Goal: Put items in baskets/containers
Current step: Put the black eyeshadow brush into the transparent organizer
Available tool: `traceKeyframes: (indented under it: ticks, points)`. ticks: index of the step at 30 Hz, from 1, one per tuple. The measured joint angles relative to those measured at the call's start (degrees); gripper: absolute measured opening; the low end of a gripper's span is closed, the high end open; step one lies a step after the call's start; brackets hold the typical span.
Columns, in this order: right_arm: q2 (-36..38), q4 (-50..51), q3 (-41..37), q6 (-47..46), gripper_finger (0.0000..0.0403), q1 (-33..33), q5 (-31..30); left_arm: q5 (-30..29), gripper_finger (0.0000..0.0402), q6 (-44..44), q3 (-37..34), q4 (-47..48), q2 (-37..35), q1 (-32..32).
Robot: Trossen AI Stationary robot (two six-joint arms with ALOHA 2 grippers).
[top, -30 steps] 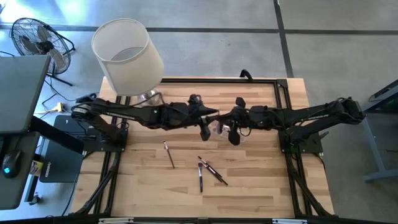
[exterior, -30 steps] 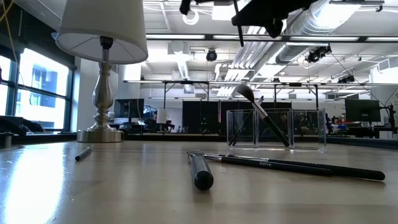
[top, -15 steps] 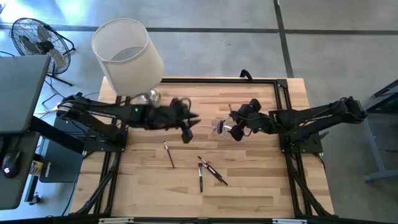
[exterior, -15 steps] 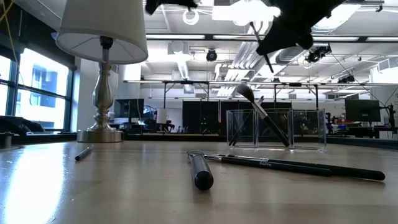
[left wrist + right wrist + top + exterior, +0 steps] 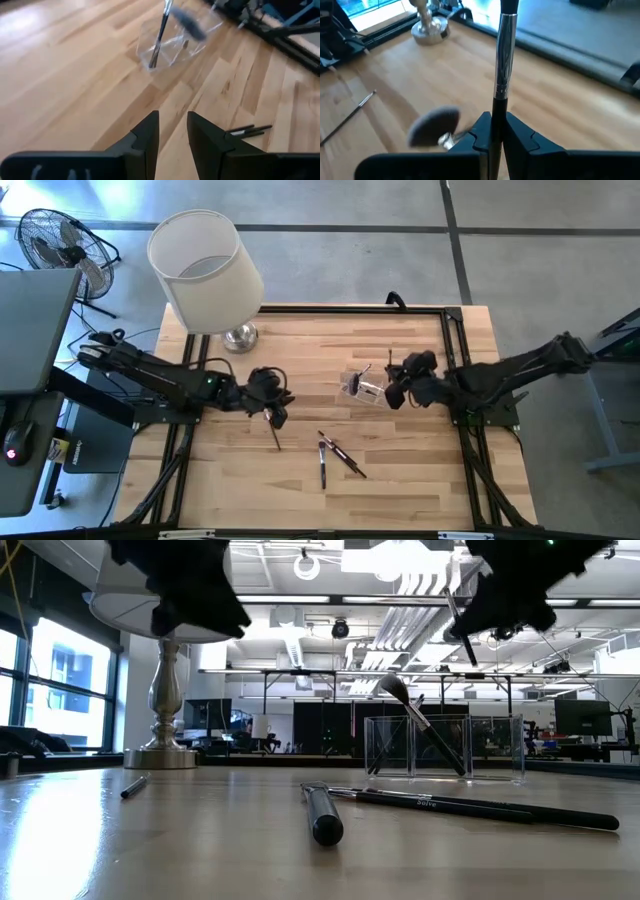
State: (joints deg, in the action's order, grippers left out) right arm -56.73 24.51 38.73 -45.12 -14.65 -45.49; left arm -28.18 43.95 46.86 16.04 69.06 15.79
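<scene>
Tabletop [image 5: 420, 480]: a pale wooden plank surface in a black frame; the white cylindrical lampshade [image 5: 205, 270] on its silver base is seen at 11 o'clock.

Right arm: since a second ago it has been drawn back from the centre toward 3 o'clock. Its jaws [image 5: 496, 131] are clamped on a slim silver-ferruled makeup brush with a dark handle [image 5: 504, 60], held upright beside the container.

Left arm: it has been pulled away from the centre to 9 o'clock. Its jaws [image 5: 171, 131] are parted and hold nothing; in the high view they hang over a loose dark brush [image 5: 273, 430].

Container: the small clear plastic box [image 5: 362, 385] sits just right of centre, near 2 o'clock, with a fluffy-headed brush [image 5: 418, 727] leaning inside.

Loose items: three slim dark brushes [image 5: 340, 455] lie near 6 o'clock, well apart from the box.

Meaning: a hand-over appears to have been made. The right arm is judged ready to drop its brush into the box, the left to fetch the next.
</scene>
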Motion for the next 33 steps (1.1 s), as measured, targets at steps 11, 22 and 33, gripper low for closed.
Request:
traceKeyframes:
  ticks: [11, 22, 33]
  points:
    - [0.0, -19.8, -15.7, -3.6, 0.0019, -4.2, -6.6, 0.3, 0.0099, 1.3, -0.5, 0.1, -0.2, 2.2]
    - [-0.3, -17.1, -18.0, -5.1, 0.0024, -4.1, -4.6, -1.0, 0.0099, 1.6, -0.5, 0.1, -0.2, 2.2]
    - [-0.3, -15.2, -18.0, -4.9, 0.0049, -4.1, 4.6, -2.2, 0.0099, 1.8, -0.5, -0.1, -0.1, 2.2]
